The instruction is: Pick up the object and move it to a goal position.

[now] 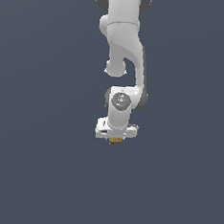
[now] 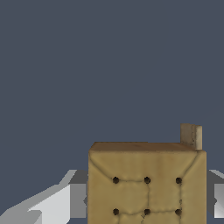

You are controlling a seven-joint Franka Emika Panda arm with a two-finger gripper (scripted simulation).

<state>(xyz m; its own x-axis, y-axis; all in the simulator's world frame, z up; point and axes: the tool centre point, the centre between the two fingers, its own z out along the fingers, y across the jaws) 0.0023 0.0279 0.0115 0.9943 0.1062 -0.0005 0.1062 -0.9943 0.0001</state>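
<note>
The object (image 2: 147,186), a tan-brown block with dark dots on its face, sits between the fingers (image 2: 78,199) of the gripper (image 1: 115,139), which is clamped on it; in the exterior view it peeks out just beneath the white hand.

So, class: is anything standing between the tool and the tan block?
Nothing visible does. The tan block sits right between the tool fingers, which flank it on both sides; actual contact can't be confirmed.
</note>
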